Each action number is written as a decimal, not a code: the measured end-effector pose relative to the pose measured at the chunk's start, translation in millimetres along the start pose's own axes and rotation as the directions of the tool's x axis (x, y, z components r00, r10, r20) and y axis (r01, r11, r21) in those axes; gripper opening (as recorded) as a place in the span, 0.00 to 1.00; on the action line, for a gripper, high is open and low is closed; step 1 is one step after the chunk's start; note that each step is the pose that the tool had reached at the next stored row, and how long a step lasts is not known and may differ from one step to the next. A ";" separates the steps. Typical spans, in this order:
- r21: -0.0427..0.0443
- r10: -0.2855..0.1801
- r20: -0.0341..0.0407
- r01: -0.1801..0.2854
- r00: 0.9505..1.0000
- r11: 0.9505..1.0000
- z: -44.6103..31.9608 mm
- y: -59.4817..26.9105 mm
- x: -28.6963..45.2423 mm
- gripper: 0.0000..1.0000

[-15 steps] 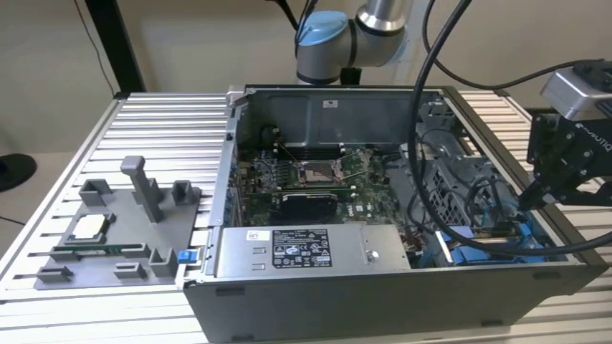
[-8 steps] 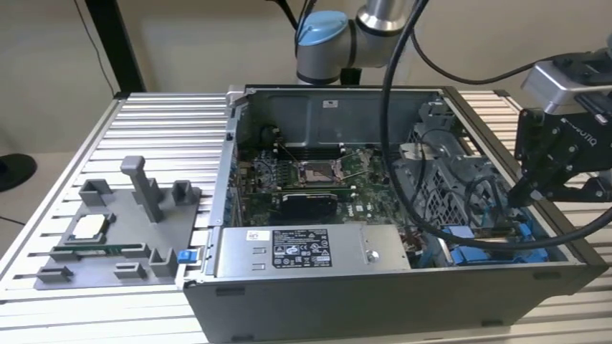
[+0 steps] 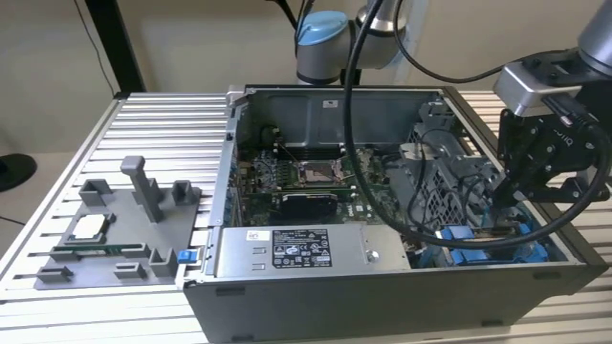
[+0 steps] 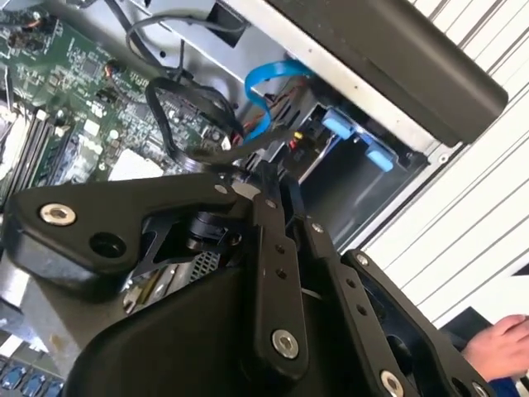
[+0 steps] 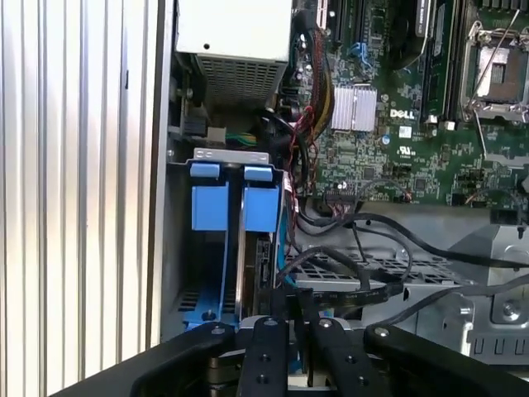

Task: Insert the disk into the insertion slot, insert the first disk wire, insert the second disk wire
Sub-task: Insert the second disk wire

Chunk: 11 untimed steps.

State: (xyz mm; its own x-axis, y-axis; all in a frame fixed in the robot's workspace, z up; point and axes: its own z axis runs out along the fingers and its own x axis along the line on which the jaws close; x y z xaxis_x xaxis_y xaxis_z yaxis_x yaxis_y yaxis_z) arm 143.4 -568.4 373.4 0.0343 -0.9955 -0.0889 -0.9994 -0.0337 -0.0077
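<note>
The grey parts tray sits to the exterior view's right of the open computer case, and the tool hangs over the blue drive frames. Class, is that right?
No. The exterior view shows the grey parts tray to its left of the open computer case, not right. The tool does hang over the blue drive frames.

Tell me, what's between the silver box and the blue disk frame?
Loose wires sit between the silver box and the blue disk frame, in the first wrist view.

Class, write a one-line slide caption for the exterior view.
Gripper poised at the blue drive bay inside an open computer case, amid black cables.
</note>
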 end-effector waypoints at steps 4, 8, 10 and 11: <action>0.002 0.000 0.003 0.000 1.000 1.000 -1.3 4.4 4.3 0.00; 0.002 0.000 0.003 0.000 1.000 1.000 -1.6 9.8 15.1 0.00; 0.002 0.001 0.003 -0.001 1.000 1.000 -0.6 10.1 15.7 0.00; 0.002 0.003 0.003 -0.003 1.000 1.000 -0.2 10.1 15.7 0.00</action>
State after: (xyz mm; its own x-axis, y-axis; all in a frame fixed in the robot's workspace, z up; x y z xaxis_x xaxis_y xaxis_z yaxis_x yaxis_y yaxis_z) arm 133.8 -584.4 372.2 0.0311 -0.9953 -0.0919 -0.9995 -0.0304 -0.0096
